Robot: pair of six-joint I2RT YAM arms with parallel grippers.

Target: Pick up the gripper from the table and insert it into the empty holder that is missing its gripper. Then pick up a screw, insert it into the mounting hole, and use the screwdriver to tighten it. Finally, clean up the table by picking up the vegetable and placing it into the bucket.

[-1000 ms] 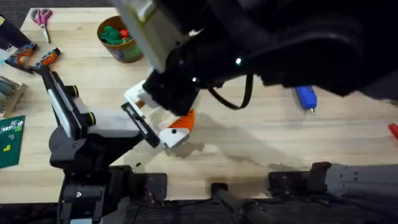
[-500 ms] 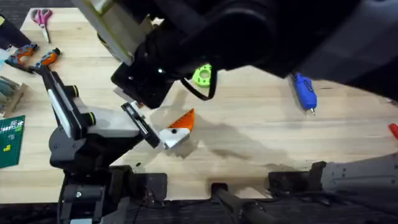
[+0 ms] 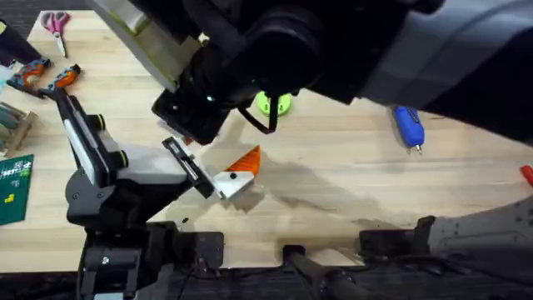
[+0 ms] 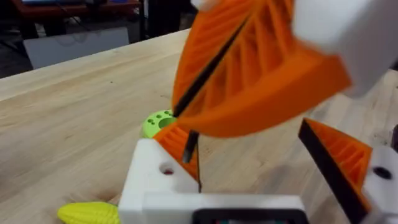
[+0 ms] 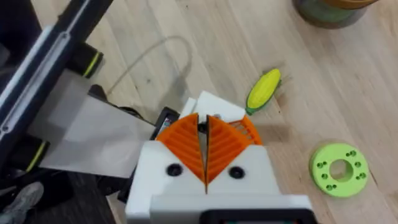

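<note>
My right gripper [image 5: 204,121] is shut, its orange pads pressed together above the claw end of the black-and-white arm [image 3: 100,179]. Just beyond its tips lies the white holder [image 5: 214,104], with a small orange ribbed piece [image 5: 250,130] at its side; I cannot tell whether that piece is the loose gripper. My left gripper [image 4: 249,168] stands open, and the right arm's shut fingers [image 4: 249,81] hang close in front of it. The yellow-green vegetable [image 5: 264,90] lies on the table past the holder. The bucket [image 5: 329,11] stands farther back. The blue screwdriver [image 3: 408,127] lies at the right.
A lime-green ring with holes [image 3: 273,104] lies mid-table. The arm's other claw carries an orange triangular tip [image 3: 246,160]. Scissors [image 3: 57,25], orange-handled tools [image 3: 50,77] and a green board [image 3: 15,187] sit along the left edge. The raised right arm hides the upper middle of the overhead view.
The dark raised right arm has shifted left and toward the back, uncovering the lime-green ring and covering the bucket. The orange-tipped claw and the screwdriver have stayed put.
</note>
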